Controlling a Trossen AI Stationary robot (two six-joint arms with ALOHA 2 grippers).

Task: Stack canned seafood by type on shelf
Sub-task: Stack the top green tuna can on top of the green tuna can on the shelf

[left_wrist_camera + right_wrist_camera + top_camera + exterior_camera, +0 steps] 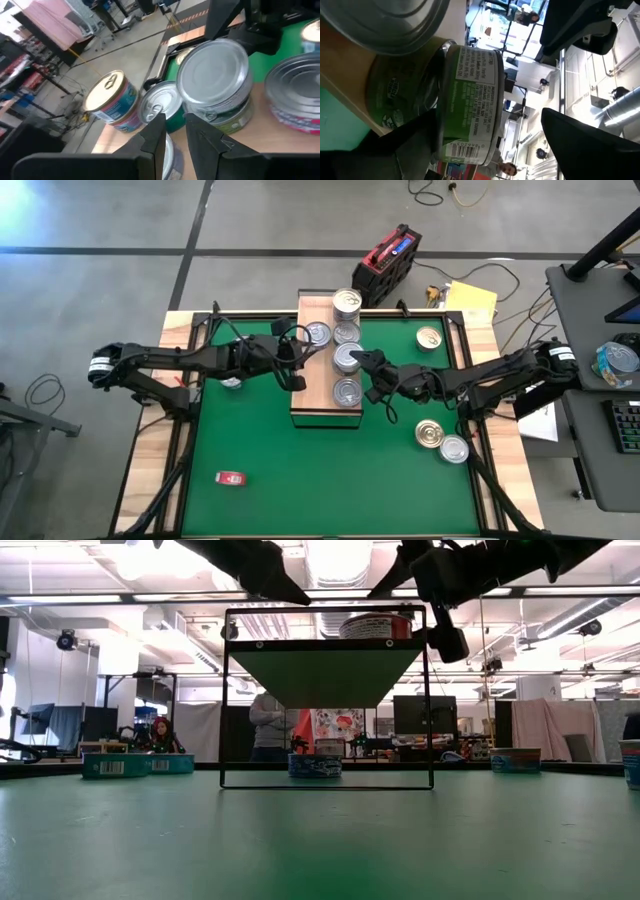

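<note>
on the shelf (312,402), green-labelled can (467,105) sits between the right gripper's (368,374) parted fingers (untouched).

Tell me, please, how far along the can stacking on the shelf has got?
Partly done. Several cans already sit on the shelf, some stacked. In hand: the right claw, open, is at a green-labelled can atop a stack; the left claw hovers over the left part of the shelf. Left: loose cans on the mat, one at the far right, two near right.

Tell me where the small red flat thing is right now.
In the high view, the small red flat object lies alone on the green mat near its front-left corner, well away from the shelf.
</note>
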